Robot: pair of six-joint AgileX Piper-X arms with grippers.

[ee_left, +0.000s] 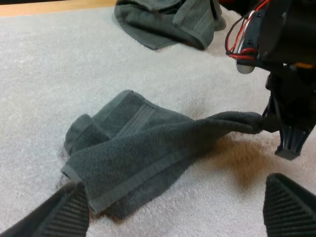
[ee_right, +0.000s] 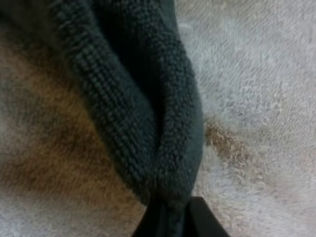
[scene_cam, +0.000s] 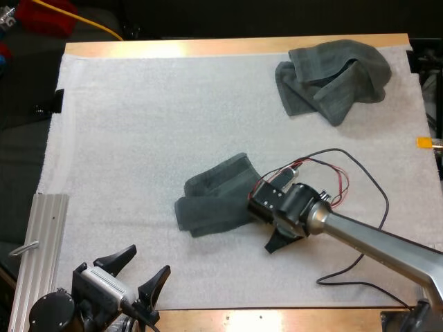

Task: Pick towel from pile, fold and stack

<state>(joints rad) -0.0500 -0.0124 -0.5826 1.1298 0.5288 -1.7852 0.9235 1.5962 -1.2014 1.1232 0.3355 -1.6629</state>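
Nearest, my left claw (scene_cam: 150, 257) hangs wide open over the near edge of the mat (scene_cam: 138, 124), gripping nothing. Mid-mat lies the towel (scene_cam: 214, 197), bunched and creased, with my right claw (ee_left: 266, 124) pinched tight on one corner of it and that corner raised just off the mat. Farthest, by the far right corner and well apart from it, sits the pile (scene_cam: 336, 79), crumpled. By my reckoning the picking is done; spreading the towel flat, folding it and stacking it are all left
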